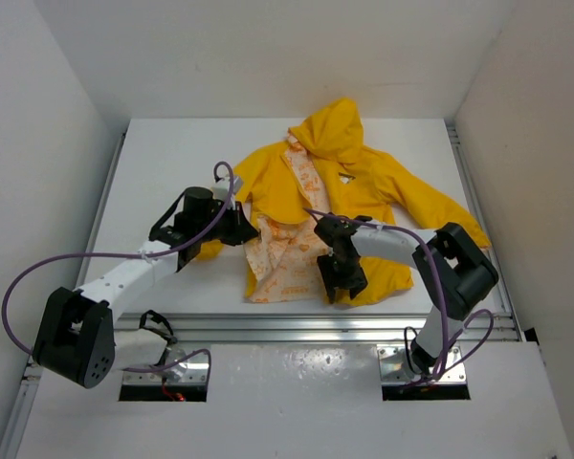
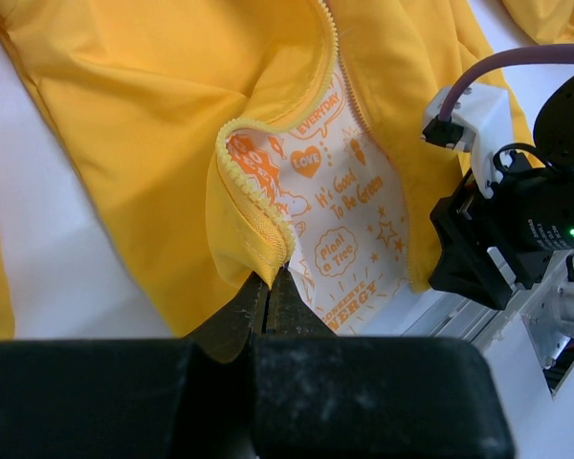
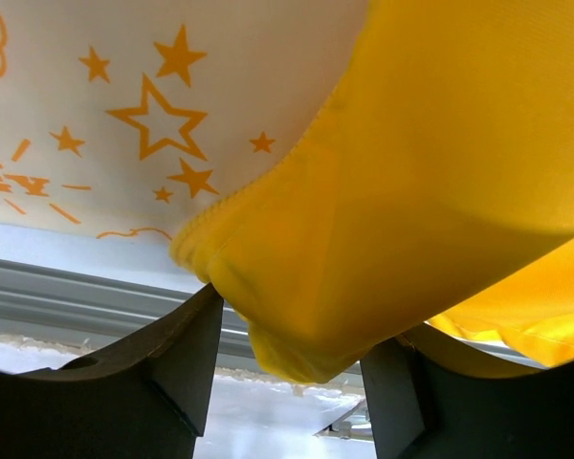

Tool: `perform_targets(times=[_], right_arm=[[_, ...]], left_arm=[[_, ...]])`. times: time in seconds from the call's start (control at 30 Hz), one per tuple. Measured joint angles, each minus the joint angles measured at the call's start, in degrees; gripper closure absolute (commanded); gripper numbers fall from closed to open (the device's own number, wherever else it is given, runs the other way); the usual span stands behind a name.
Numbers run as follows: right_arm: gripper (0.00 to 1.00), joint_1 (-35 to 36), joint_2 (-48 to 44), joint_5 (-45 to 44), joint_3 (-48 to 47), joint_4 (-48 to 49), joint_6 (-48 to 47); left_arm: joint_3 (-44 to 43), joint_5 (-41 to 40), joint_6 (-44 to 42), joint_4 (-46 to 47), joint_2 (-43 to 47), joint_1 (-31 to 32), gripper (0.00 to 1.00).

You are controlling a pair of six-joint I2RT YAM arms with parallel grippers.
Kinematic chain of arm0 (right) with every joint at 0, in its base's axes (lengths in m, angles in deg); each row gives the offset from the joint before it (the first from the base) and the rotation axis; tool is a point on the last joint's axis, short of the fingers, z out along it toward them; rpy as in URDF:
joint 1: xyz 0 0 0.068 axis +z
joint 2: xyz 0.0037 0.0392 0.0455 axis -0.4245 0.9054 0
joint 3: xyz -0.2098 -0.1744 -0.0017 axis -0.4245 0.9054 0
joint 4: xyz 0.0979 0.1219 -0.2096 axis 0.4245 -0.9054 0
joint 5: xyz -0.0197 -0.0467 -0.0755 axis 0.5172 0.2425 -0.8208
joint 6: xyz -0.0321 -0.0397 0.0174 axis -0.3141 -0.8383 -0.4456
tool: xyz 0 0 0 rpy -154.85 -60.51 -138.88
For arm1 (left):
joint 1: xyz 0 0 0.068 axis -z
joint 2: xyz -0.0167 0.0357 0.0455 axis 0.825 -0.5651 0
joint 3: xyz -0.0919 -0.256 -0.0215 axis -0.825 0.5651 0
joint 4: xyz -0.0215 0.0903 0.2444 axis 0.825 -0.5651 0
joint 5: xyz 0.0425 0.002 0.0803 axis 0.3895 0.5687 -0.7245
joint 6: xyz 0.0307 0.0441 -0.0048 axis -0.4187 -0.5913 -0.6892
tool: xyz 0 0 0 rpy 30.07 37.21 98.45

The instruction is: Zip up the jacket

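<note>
Left wrist shows the jacket's (image 2: 163, 115) thin yellow fabric, patterned lining.

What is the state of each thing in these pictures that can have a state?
Bright yellow thin-fabric hooded jacket: lying flat on the table, front open, patterned lining showing.
Front zipper: unzipped, its two sides apart.
Left gripper: shut on the bottom corner of one zipper edge.
Right gripper: open, the jacket's other bottom corner lying between its fingers, not yet clamped.

bare table (image 1: 163, 163) left of the jacket (image 1: 383, 182), right gripper crowding its lower hem near the table's front rail (image 1: 297, 325)
</note>
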Motion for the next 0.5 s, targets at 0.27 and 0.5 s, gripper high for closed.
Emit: perform_targets(times=[0.27,0.5], right_arm=[[0.41,-0.3,0.0,1.9,0.0,0.5,0.5],[0.36,-0.4,0.0,3.5,0.0,1.5,1.0]], left_arm=[[0.0,0.2,0.0,0.0,0.0,0.0,1.00],[0.5,0.4,0.0,0.2,0.0,0.0,1.00]])
